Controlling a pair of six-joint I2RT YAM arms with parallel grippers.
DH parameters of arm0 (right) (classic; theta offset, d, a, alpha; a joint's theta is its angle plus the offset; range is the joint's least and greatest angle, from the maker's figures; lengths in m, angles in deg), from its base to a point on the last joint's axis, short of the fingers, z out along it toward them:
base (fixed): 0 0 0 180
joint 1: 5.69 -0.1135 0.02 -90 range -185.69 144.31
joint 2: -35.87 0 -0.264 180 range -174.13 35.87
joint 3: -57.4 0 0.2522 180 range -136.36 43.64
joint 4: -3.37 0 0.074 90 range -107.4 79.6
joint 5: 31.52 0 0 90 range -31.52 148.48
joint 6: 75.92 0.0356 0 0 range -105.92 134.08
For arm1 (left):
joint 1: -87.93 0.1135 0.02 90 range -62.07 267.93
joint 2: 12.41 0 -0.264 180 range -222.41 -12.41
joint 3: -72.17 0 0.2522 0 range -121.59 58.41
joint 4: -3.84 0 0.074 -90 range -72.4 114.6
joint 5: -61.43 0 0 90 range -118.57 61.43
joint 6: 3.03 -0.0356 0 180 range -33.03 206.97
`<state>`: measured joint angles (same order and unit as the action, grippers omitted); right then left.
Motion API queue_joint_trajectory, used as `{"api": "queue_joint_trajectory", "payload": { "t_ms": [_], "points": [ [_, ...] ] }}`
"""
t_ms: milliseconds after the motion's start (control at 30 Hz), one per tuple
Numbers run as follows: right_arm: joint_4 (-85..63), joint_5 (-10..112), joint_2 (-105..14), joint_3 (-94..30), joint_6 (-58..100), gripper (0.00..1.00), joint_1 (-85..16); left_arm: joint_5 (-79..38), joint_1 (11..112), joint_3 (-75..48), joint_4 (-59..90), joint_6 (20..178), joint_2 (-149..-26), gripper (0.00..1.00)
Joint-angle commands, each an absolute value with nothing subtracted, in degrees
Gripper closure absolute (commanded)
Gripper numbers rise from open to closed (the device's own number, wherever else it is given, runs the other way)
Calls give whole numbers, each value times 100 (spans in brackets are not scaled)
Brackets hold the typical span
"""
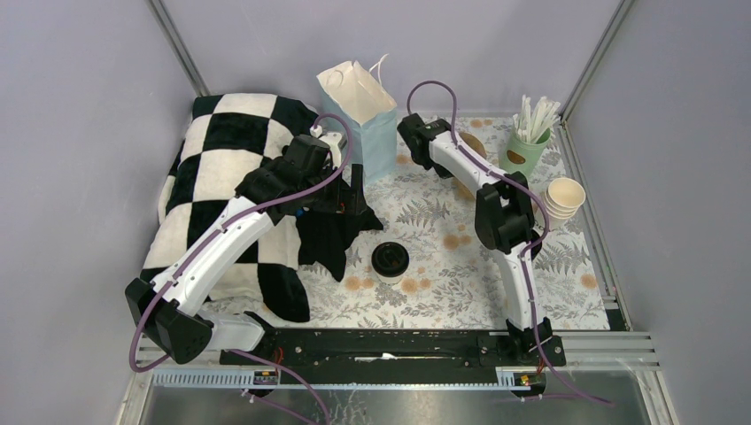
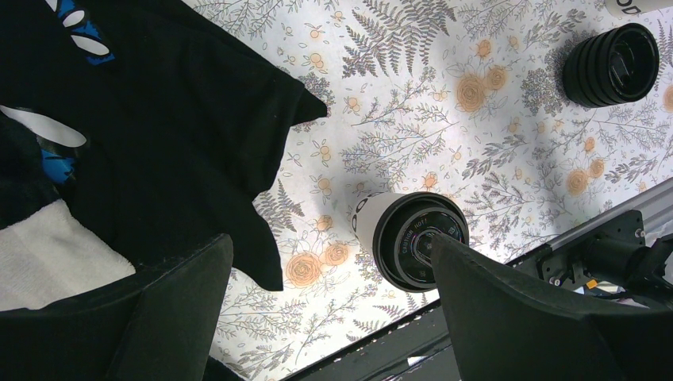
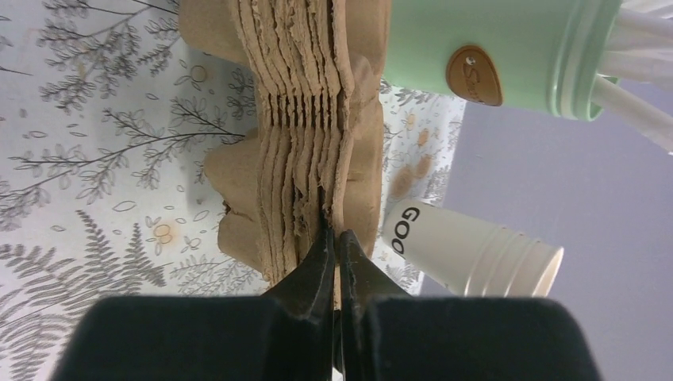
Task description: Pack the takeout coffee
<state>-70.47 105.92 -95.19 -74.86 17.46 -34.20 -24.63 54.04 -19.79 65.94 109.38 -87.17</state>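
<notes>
The takeout coffee (image 2: 405,238), a white paper cup with a black lid and dark lettering, stands on the floral tablecloth in the left wrist view. My left gripper (image 2: 329,242) is open behind and to the left of it. The right finger (image 2: 516,317) overlaps the lid's edge and the left finger (image 2: 159,309) is well apart. In the top view the left gripper (image 1: 354,197) hovers by the blue paper bag (image 1: 365,124), and I can make out the coffee there. My right gripper (image 3: 337,234) is shut on one layer of a stack of brown cardboard cup carriers (image 3: 301,119) at the back (image 1: 434,142).
A stack of black lids (image 1: 390,258) stands at the right of the table and shows in the left wrist view (image 2: 611,63). A black cloth (image 1: 332,232) and a checkered blanket (image 1: 221,159) lie left. A green cup of straws (image 1: 527,146) and stacked lidless cups (image 1: 565,197) stand right. The black rail (image 1: 381,345) runs along the near edge.
</notes>
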Motion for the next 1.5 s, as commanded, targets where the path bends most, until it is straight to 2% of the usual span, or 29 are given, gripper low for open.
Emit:
{"api": "queue_joint_trajectory", "payload": {
  "t_ms": [0,200,333,567,700,867,1000,1133,1267,1367,1467],
  "points": [
    [-6935,11344,-9562,-7305,1484,100,-3460,-2384,5429,-1980,6326,10903,-8659,1],
    [-6715,11478,-9618,-7026,1106,100,-3537,-2393,5428,-1983,6326,10885,-8643,1],
    [-6729,11058,-9458,-7076,1076,100,-3570,-2397,5427,-1986,6331,10877,-8635,1],
    [-7408,9723,-9150,-7846,1684,56,-3433,-2392,5429,-1987,6348,10868,-8656,1],
    [-7587,8944,-8795,-7847,2057,44,-3272,-2393,5431,-2015,6361,10868,-8684,1],
    [-6931,7615,-8092,-7196,2500,35,-2626,-2363,5427,-2047,6358,10884,-8718,1],
    [-6402,6372,-7886,-6790,2964,34,-1871,-2344,5428,-2050,6357,10894,-8731,1],
    [-6094,6344,-8123,-6883,2525,34,-1834,-2346,5427,-2011,6357,10903,-8716,1],
    [-6124,6608,-8686,-7378,1780,41,-2005,-2326,5427,-2013,6357,10903,-8707,1],
    [-5885,6188,-8851,-7480,1431,55,-2054,-2345,5427,-1974,6379,10894,-8673,1],
    [-5972,6193,-9155,-7763,1432,56,-2054,-2310,5427,-1876,6383,10907,-8617,1]
  ]
}}
